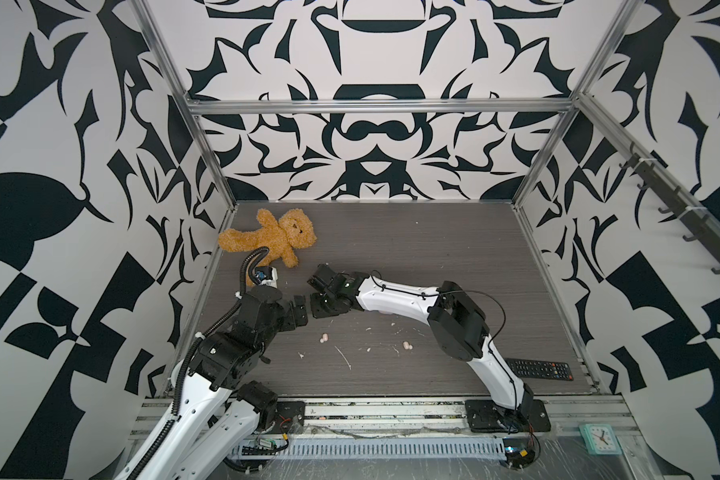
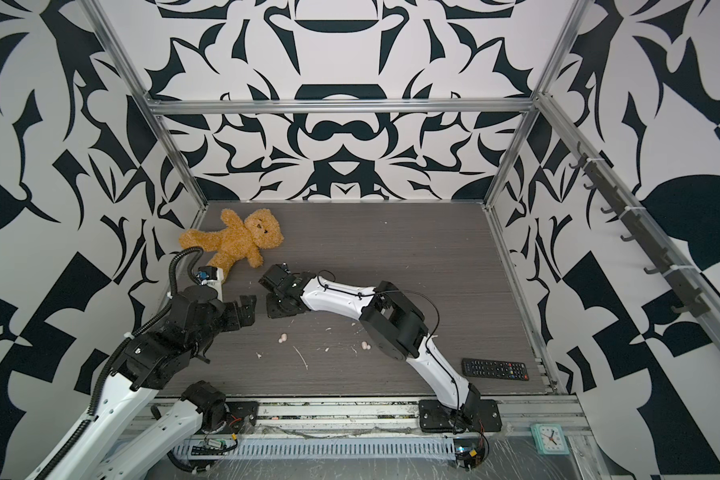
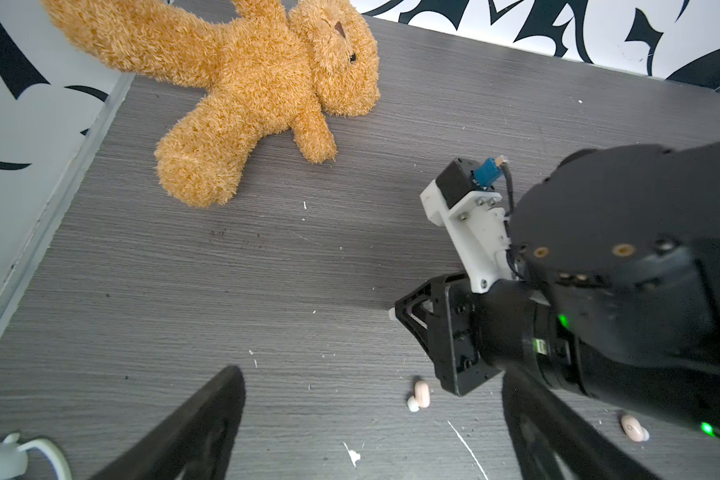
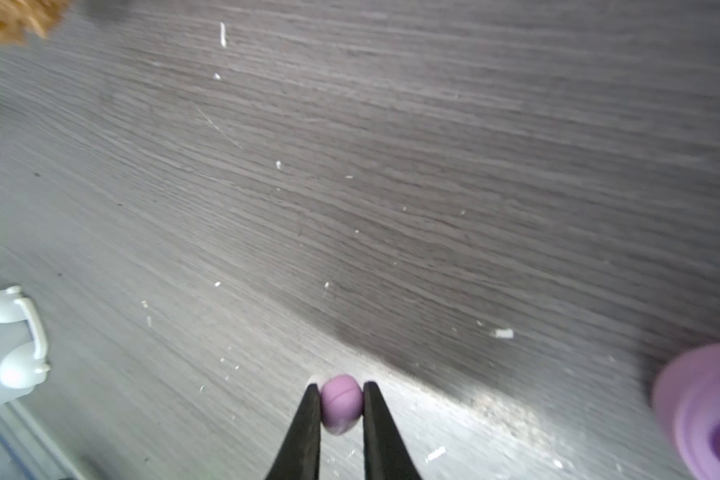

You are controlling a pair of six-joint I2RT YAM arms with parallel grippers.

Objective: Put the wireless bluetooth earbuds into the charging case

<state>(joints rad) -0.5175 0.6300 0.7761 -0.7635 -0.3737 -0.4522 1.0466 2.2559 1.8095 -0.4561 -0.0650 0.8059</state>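
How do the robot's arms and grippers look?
The left arm and right arm have white shells and black joints. A ribbed black hose follows the left arm; thin black wires loop over the right. The left gripper and right gripper have black tapering fingers. Green lights glow on the right arm.

The table (image 1: 433, 257) was matt grey wood-grain, the teddy bear (image 1: 273, 239) shaggy plush cloth, the lilac earbud (image 4: 341, 401) smooth matt plastic, the cage rails (image 1: 375, 106) brushed metal.
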